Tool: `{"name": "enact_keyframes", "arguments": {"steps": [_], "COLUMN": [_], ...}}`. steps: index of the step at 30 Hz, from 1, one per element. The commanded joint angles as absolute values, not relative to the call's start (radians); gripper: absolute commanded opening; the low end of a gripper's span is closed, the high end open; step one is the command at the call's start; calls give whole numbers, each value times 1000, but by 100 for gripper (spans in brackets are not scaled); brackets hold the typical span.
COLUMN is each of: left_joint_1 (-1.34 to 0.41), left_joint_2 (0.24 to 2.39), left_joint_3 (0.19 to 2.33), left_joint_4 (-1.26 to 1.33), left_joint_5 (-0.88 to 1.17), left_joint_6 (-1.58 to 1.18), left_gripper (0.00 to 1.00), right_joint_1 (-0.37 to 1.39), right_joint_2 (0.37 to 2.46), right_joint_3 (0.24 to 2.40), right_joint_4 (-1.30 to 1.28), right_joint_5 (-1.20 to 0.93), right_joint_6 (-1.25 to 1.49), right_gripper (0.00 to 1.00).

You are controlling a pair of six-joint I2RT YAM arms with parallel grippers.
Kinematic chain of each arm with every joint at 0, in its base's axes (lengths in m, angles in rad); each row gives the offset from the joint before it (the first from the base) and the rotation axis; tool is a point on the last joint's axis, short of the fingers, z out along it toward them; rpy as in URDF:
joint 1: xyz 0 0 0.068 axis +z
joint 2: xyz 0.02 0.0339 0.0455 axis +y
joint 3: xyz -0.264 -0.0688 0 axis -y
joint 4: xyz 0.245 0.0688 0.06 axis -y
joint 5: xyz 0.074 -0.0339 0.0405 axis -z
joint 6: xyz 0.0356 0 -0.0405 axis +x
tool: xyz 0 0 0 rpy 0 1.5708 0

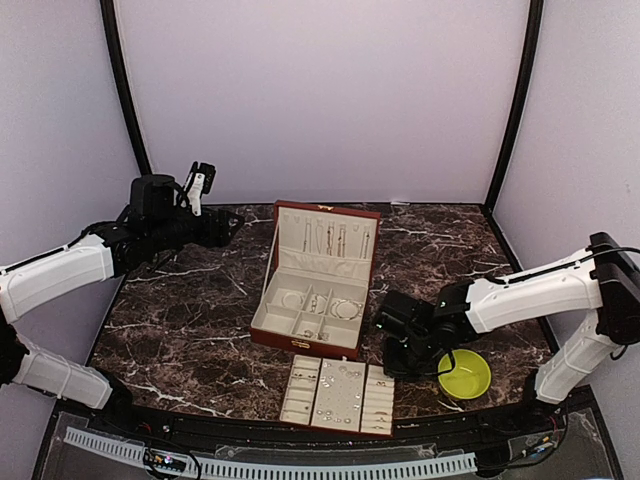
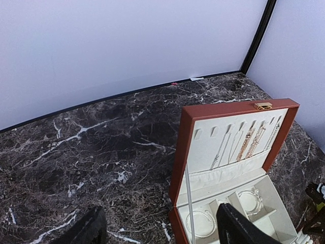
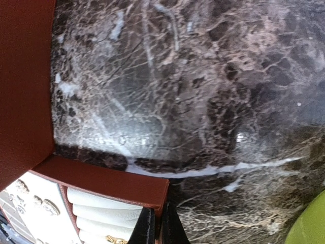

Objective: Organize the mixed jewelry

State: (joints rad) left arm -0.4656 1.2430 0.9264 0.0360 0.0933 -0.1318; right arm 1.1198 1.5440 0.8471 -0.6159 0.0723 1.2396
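Silvery jewelry [image 1: 340, 385] dots the tray [image 1: 290, 420] at the bench's near edge; right claw [image 3: 158, 229], gripping the tray's edge, should lift slowly; left claw [image 2: 160, 223] spread.

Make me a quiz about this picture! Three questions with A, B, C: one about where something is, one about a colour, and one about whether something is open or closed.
1. Where is the bowl?
A. Held up in the air.
B. On the table, to the right of the tray.
C. At the table's far left.

2. What colour is the box on the outside?
A. Blue.
B. Green.
C. Reddish-brown.

3. How is the box's lid?
A. Standing open.
B. Shut tight.
C. Taken off and lying flat.

Answers:
1 B, the bowl sits on the table off the tray's right side.
2 C, its outer walls show reddish-brown.
3 A, the lid stands upright with necklaces hanging inside it.
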Motion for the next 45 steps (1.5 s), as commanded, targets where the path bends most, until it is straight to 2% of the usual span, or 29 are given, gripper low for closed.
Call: {"name": "enact_keyframes", "arguments": {"steps": [1, 27, 45], "left_joint_1": [-466, -465, -466], "left_joint_2": [1211, 1224, 1216], "left_joint_3": [910, 905, 903], "left_joint_4": [63, 63, 67], "left_joint_5": [106, 93, 95], "left_joint_6": [-138, -130, -135], "left_gripper": [77, 77, 77], "right_joint_1": [1123, 961, 932], "right_joint_2": [1539, 1321, 1355], "right_joint_3": [862, 851, 1032], "right_joint_4": [-734, -800, -919], "right_joint_5": [129, 12, 15], "right_joint_6": [1194, 903, 799], "right_gripper": [0, 0, 0]}}
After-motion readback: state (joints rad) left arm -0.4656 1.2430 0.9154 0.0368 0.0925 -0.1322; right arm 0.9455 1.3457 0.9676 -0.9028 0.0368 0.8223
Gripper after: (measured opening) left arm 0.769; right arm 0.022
